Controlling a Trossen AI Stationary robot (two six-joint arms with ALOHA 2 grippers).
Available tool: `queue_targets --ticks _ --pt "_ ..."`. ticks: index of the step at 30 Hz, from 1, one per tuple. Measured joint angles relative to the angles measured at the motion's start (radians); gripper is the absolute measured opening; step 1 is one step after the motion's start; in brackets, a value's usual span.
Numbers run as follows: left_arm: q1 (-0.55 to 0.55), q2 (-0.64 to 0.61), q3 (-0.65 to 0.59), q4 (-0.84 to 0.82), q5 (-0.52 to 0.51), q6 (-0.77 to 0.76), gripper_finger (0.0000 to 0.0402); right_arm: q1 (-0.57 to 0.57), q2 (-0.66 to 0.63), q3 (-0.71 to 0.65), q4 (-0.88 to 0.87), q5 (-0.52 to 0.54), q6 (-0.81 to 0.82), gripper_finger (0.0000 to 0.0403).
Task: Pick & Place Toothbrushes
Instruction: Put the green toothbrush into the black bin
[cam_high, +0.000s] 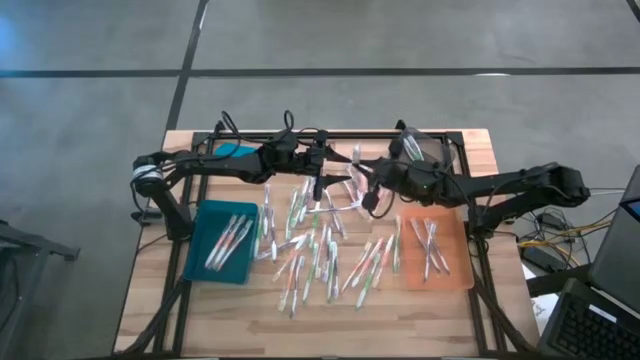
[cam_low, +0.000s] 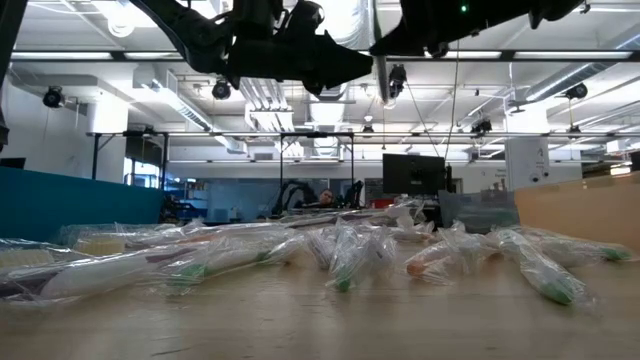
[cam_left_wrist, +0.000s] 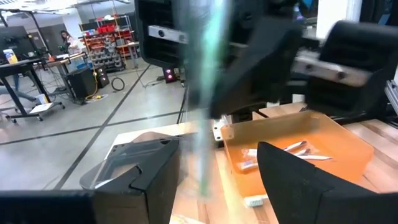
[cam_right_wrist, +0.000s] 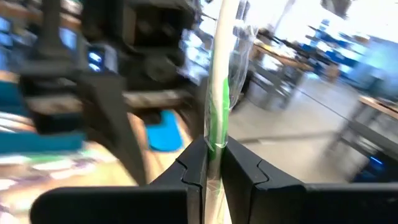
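Right gripper (cam_right_wrist: 211, 163) pinching green toothbrush (cam_right_wrist: 219, 93) upright, long axis vertical, above middle of table (cam_high: 470, 145); left gripper (cam_left_wrist: 214, 177) spread just beside it, brush between fingers; orange tray (cam_high: 437, 277) nearer right arm

My wooden table (cam_high: 150, 300) stands on a grey concrete floor (cam_high: 100, 110) crossed by dark lines. On it I see a teal tray (cam_high: 200, 262) on the left side and an orange tray (cam_high: 455, 270) on the right, well apart. A laptop (cam_high: 590, 325) sits beyond the table's right edge, beside a tangle of cables (cam_high: 560, 235). Level across the tabletop, a dark monitor (cam_low: 413, 173) and a blue partition (cam_low: 70, 205) stand in the room behind, under ceiling ducts (cam_low: 265, 95).
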Motion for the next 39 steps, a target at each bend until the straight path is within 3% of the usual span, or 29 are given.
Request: queue_targets --ticks 15,39 --pt "0.0 0.0 0.0 -0.001 0.001 0.0 0.0218 -0.027 -0.127 0.007 -0.313 0.275 0.005 0.0028" --pt "0.0 0.0 -0.001 -0.001 -0.001 -0.023 0.0218 -0.367 -0.186 0.007 -0.664 0.268 0.104 0.0028"
